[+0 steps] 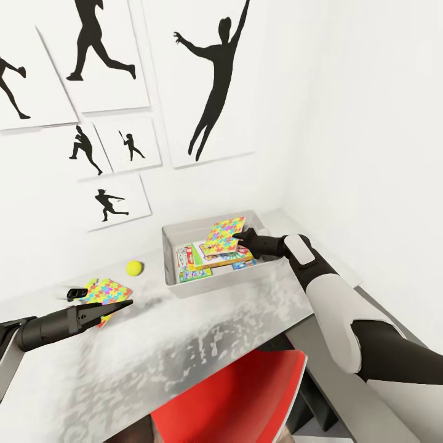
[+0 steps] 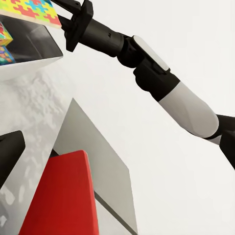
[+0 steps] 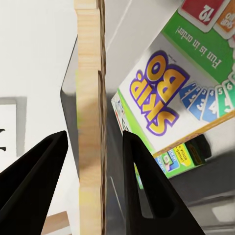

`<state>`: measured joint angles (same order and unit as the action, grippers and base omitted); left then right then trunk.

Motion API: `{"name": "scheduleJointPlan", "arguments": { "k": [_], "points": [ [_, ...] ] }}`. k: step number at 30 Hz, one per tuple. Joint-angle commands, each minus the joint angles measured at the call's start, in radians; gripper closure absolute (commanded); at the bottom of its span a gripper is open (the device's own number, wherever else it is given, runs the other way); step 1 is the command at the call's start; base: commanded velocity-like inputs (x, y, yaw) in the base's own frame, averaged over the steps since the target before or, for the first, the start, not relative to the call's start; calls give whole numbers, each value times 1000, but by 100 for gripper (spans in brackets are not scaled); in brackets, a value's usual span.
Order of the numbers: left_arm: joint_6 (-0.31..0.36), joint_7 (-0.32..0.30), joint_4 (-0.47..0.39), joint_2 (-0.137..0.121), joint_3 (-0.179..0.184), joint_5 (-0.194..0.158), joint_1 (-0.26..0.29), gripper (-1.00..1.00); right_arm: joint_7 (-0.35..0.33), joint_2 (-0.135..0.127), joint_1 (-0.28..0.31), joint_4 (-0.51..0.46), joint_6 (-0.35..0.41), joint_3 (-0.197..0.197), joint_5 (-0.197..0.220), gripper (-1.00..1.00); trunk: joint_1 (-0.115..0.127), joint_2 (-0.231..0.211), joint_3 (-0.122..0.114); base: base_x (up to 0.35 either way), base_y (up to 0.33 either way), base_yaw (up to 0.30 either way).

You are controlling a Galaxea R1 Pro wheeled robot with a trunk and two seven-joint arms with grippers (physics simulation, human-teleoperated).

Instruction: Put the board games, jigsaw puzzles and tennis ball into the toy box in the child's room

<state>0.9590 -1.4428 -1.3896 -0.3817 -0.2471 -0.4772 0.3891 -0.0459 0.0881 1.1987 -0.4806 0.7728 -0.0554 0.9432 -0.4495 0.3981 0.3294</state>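
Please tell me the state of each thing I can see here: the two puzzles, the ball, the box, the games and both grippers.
toy box: on the table, open, holding board games.
jigsaw puzzle: tilted over the toy box, between the right gripper fingers.
second jigsaw puzzle: flat on the table.
tennis ball: resting on the table.
left gripper: open-looking, empty, near the second puzzle.

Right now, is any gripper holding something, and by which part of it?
No. The right gripper is open around the edge of a jigsaw puzzle, tilted above the toy box. The left gripper holds nothing.
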Motion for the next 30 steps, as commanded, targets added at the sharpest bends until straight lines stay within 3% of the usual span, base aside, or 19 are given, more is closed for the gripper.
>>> {"name": "scheduleJointPlan", "arguments": {
  "k": [1,16,17,30],
  "points": [
    [11,-2,0,0,0,-1,1,-100,-5,1,1,0,5,-6,-7,100,-1,2,2,0,0,0],
    [11,-4,0,-3,0,-1,1,-100,-3,1,1,0,5,-6,-7,100,-1,2,2,0,0,0],
    [11,-4,0,-3,0,-1,1,-100,-3,1,1,0,5,-6,-7,-100,-1,2,2,0,0,0],
    [11,-4,0,-3,0,-1,1,-100,21,1,1,0,5,-6,-6,-100,-1,2,2,0,0,0]
  ]
}}
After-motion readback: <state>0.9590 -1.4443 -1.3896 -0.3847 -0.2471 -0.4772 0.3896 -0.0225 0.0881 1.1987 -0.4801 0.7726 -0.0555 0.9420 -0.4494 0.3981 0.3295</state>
